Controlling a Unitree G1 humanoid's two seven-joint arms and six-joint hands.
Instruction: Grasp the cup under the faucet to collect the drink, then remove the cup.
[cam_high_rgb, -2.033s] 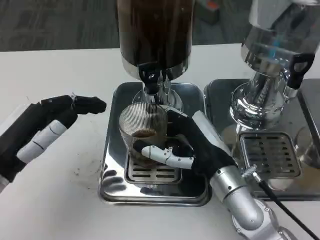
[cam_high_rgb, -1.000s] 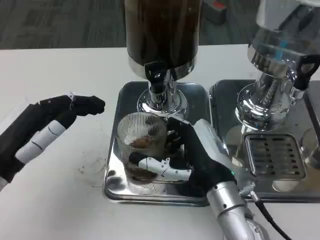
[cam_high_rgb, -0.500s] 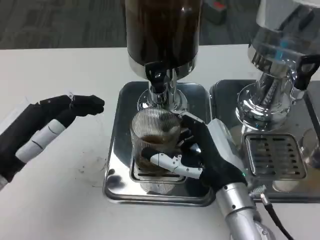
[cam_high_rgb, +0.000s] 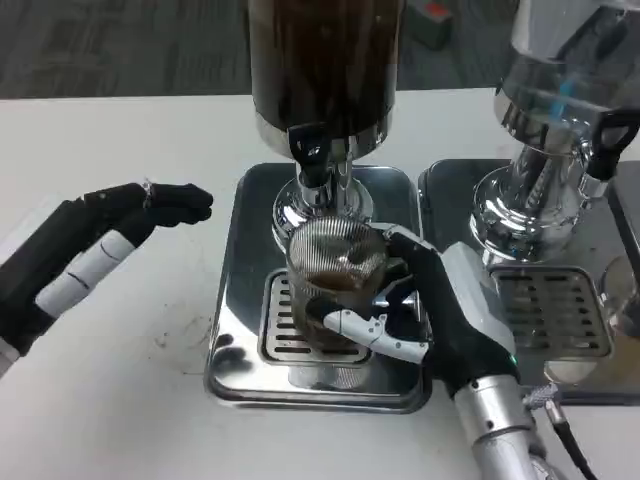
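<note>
1. Ribbed clear cup (cam_high_rgb: 336, 285) with a little brown drink in the bottom, standing on the slotted grille of the steel drip tray (cam_high_rgb: 232, 330), just below and in front of the black faucet (cam_high_rgb: 311, 152) of the dark-filled drink dispenser (cam_high_rgb: 324, 60).
2. Shifted rightward compared with a second ago, when placed nearer the tray's left side; half a second ago already part of the way there.
3. Gripped by the right hand (cam_high_rgb: 435, 315): white thumb across the cup's front lower wall, dark fingers wrapped round its right and rear side.
4. Moved along with the cup, wrist now further right over the tray's right front corner.
5. Left hand (cam_high_rgb: 90, 255) held over the white table (cam_high_rgb: 110, 400) to the left of the tray, well apart from the cup, empty, fingers stretched out side by side and pointing toward the dispenser; nearly the same place as before.
6. Second dispenser (cam_high_rgb: 560, 120) with its own tray and grille at the right, unchanged; small dark specks on the table near the first tray's left edge.
</note>
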